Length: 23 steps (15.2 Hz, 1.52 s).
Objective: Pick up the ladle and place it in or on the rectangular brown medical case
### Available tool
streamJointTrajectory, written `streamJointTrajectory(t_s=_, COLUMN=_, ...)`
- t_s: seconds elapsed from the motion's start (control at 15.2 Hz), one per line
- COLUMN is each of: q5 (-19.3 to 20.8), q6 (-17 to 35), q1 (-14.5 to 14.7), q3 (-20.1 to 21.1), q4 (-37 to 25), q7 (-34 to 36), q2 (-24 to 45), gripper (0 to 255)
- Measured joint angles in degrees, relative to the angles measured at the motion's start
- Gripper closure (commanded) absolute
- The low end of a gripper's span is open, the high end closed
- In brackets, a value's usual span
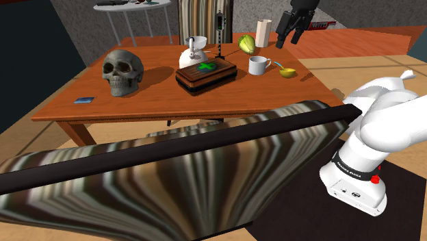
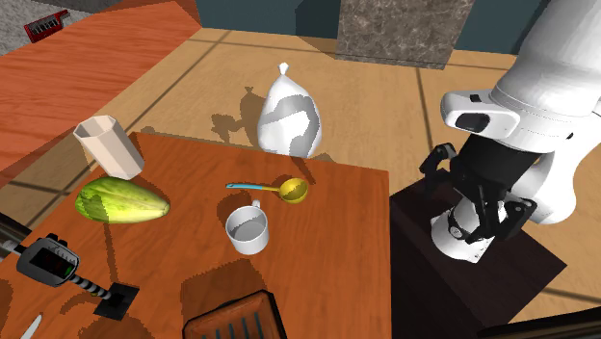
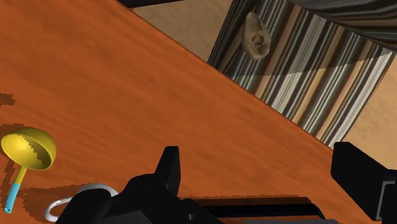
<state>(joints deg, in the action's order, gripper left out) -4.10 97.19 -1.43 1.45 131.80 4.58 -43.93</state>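
The shoulder camera sits behind a striped sofa back [image 1: 171, 185], with the stand [image 1: 356, 188] at 4 o'clock. From mid-distance it looks down and across to the table [image 1: 157, 96] at 11 o'clock. The second exterior camera hangs close above one end of that table (a far tighter framing than the first) and faces steeply down, with the stand at 4 o'clock. The wrist camera, on the gripper [image 3: 257, 159], looks along the fingers from well above the tabletop. All three views share the ladle [image 1: 288, 71] [image 2: 289, 189] [image 3: 28, 147] and the mug [image 1: 259, 65] beside it.
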Motion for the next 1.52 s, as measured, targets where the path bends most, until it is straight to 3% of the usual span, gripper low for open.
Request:
streamJointTrajectory(t_s=0.79, q5=1.0, q6=7.8, q1=-5.1, q3=-7.8, q4=-3.4, q7=-2.0, q2=14.3, gripper=0)
streamJointTrajectory(t_s=1.52, q5=-2.3, q6=14.0, q1=-9.4, q3=-16.2, q4=-12.6, q7=-5.2, q2=34.0, gripper=0)
